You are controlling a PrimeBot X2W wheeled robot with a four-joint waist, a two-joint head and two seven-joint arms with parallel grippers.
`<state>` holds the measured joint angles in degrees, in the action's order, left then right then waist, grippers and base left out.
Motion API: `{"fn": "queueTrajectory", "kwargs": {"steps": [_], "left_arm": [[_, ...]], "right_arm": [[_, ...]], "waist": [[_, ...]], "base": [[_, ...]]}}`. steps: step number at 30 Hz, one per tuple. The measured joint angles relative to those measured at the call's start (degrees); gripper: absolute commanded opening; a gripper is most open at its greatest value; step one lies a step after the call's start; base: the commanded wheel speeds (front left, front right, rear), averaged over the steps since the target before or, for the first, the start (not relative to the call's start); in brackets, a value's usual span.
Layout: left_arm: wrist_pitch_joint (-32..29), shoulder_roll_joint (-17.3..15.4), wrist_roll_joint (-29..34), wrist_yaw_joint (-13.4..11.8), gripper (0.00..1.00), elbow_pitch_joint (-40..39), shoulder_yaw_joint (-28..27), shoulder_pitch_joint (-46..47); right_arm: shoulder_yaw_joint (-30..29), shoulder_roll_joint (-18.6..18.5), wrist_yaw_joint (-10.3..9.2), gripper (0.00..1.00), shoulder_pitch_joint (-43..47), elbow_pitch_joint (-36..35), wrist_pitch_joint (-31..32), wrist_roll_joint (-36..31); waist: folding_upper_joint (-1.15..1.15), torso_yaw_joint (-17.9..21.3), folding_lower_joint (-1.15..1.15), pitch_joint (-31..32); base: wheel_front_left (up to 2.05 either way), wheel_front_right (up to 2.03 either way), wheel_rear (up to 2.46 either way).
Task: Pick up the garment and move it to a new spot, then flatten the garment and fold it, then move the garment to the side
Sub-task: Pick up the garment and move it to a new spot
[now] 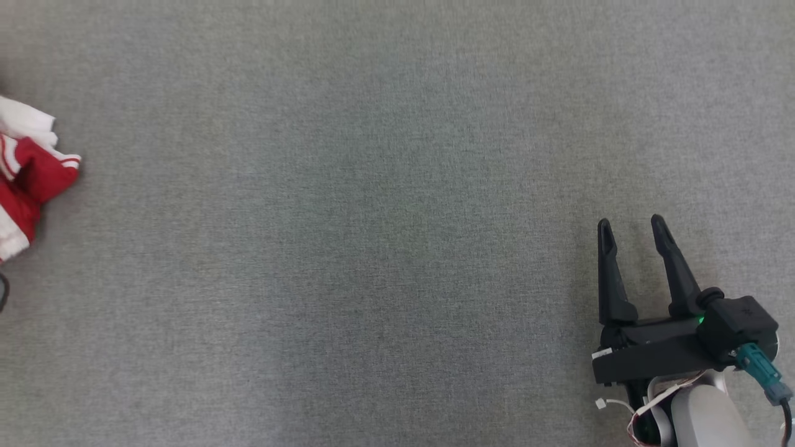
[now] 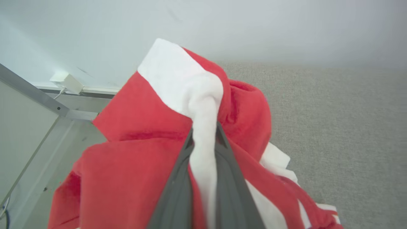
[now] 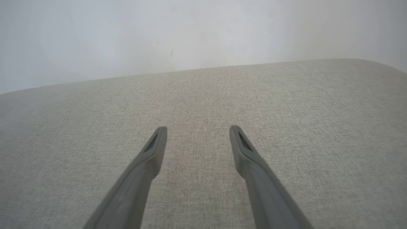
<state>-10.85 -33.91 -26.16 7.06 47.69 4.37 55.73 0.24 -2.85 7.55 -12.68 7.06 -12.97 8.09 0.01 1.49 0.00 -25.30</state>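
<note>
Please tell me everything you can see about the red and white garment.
The garment is soft, thick-looking cloth, red with broad white bands and thin white stripes. It is crumpled in a loose heap, not flattened, at the far left of the grey fabric surface. The left gripper is shut on one white fold, pinched between its two dark fingers.

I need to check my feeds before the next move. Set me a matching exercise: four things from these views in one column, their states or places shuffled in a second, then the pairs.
Column one:
1. left gripper
2. right gripper
3. garment
4. grey surface

Column two:
A. open, nothing between its fingers
B. bunched up, red and white, at the head view's far left edge
C. shut on a white fold
D. flat woven cloth under the right gripper

Pairs: 1-C, 2-A, 3-B, 4-D
</note>
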Motion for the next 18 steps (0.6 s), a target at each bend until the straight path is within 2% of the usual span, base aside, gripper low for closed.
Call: {"fn": "queueTrajectory", "kwargs": {"steps": [5,10,18], "left_arm": [[5.7,0.0,1.7,0.0,0.00,-2.5,1.9,1.5],[8.7,0.3,2.1,0.1,0.00,-6.2,3.3,3.3],[8.2,3.2,1.6,0.4,0.00,-18.8,8.0,6.9]], "right_arm": [[0.2,0.0,0.00,1.00,0.6,2.1,-0.3,0.8],[0.5,0.0,0.00,1.00,1.0,4.2,-0.7,1.6],[1.6,0.0,0.00,1.00,2.0,8.3,-1.7,4.1]], "waist": [[0.00,-0.7,0.00,2.6],[0.00,-1.2,0.00,5.0],[-0.01,0.0,-0.01,9.1]], "base": [[0.00,0.00,0.00],[0.00,0.00,0.00],[0.00,0.00,0.00]]}}
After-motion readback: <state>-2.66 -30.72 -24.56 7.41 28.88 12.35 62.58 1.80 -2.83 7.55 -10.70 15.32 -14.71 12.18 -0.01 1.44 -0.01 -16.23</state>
